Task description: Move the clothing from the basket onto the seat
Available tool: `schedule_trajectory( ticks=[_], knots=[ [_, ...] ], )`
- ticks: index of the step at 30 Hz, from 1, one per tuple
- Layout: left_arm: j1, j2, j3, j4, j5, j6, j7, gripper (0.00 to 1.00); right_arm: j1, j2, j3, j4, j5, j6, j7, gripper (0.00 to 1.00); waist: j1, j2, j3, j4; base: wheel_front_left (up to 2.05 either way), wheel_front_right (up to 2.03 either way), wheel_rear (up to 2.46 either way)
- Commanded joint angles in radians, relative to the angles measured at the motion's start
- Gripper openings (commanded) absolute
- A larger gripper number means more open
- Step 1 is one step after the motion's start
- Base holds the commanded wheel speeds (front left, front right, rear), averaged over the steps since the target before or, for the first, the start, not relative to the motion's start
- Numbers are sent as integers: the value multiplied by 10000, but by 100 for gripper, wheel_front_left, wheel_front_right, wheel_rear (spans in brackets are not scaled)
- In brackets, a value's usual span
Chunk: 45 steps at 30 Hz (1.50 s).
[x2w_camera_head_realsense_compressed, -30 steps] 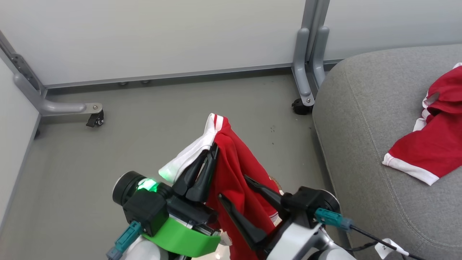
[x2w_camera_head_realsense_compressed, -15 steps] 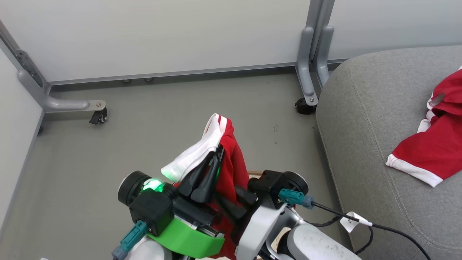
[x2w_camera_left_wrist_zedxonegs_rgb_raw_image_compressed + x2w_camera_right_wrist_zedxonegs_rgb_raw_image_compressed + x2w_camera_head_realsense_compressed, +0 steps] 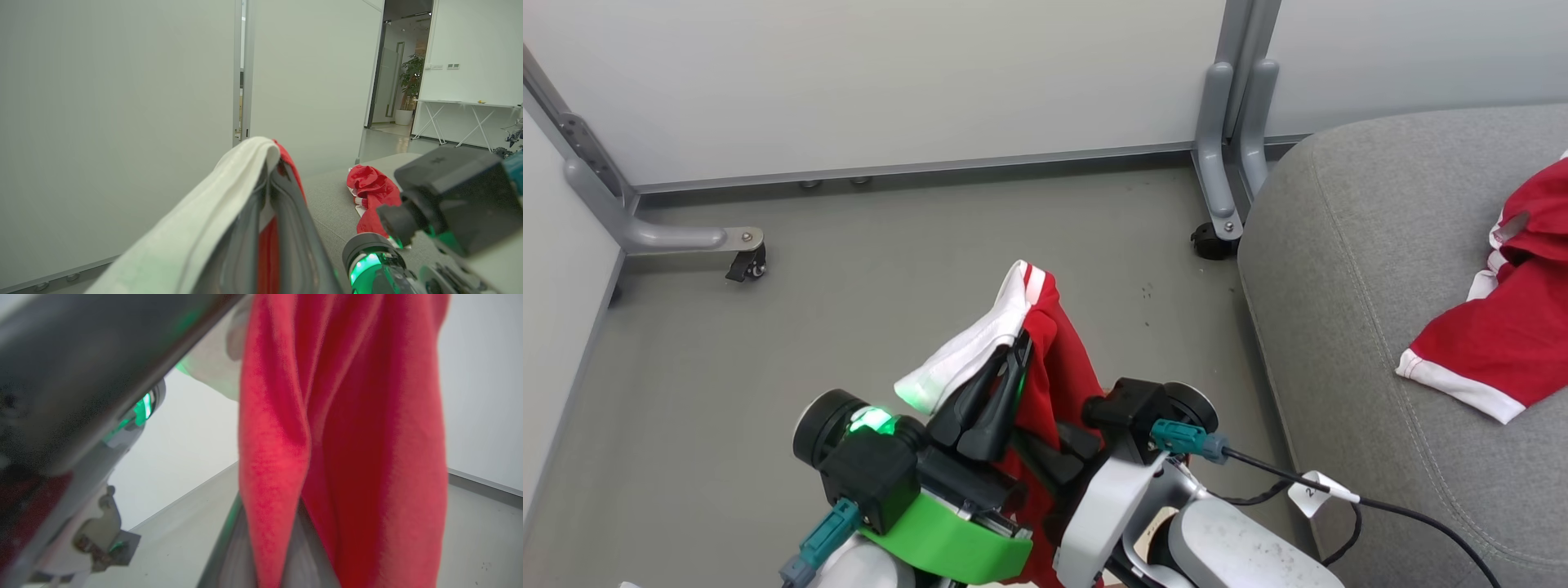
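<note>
red clothing [image 3: 1058, 367] (white trim), grey seat [image 3: 1339, 327]

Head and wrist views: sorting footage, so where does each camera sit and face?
Head view: on the head, looking down at floor, sofa and spare garment; left arm and right arm below, both on the held garment.
Left wrist view: on that wrist, facing a wall panel along its jaws, shut on the held garment; right arm lower right.
Right wrist view: on that wrist, close against the held garment; left arm upper left.
Shared: head and left wrist views both show the spare garment.
</note>
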<state>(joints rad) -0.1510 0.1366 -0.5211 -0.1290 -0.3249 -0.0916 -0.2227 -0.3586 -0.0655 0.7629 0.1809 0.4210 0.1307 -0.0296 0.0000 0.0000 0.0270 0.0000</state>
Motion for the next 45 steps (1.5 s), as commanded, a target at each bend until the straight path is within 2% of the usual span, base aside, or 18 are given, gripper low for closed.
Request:
schedule_trajectory(
  ticks=[1,6,7,8,15,24,28,37,45],
  knots=[
    [-165,56,-14,-3,-118,31,-58,0,-164,-2,32,29,63,0,-71,0,0,0,-2,14,0,0,0],
    [-217,94,-8,-17,-9,101,-84,2,-220,-74,-27,45,94,0,-101,0,0,0,-23,84,0,0,0],
    [-198,92,-7,-18,5,126,-98,38,-248,-102,-94,48,79,0,-134,0,0,0,-28,101,0,0,0],
    [-171,96,-8,-10,22,145,-109,100,-263,-117,-151,59,61,0,-170,0,0,0,-34,115,0,0,0],
    [236,452,-170,28,234,175,88,100,-434,-204,-729,187,-207,0,-296,0,0,0,-89,191,0,0,0],
    [968,1478,-737,43,149,-100,966,100,-740,-311,-1574,595,-525,0,-414,0,0,0,-16,169,0,0,0],
    [1180,1754,-958,173,84,-146,1257,100,-725,-341,-1757,711,-566,0,-430,0,0,0,9,147,0,0,0],
    [1147,1949,-951,254,15,-62,1386,100,-628,-344,-1902,803,-664,0,-504,0,0,0,195,-132,0,0,0],
    [977,2100,-932,209,21,6,1419,100,-728,-266,-1872,876,-635,0,-599,0,0,0,511,-1005,0,0,0]
  ],
)
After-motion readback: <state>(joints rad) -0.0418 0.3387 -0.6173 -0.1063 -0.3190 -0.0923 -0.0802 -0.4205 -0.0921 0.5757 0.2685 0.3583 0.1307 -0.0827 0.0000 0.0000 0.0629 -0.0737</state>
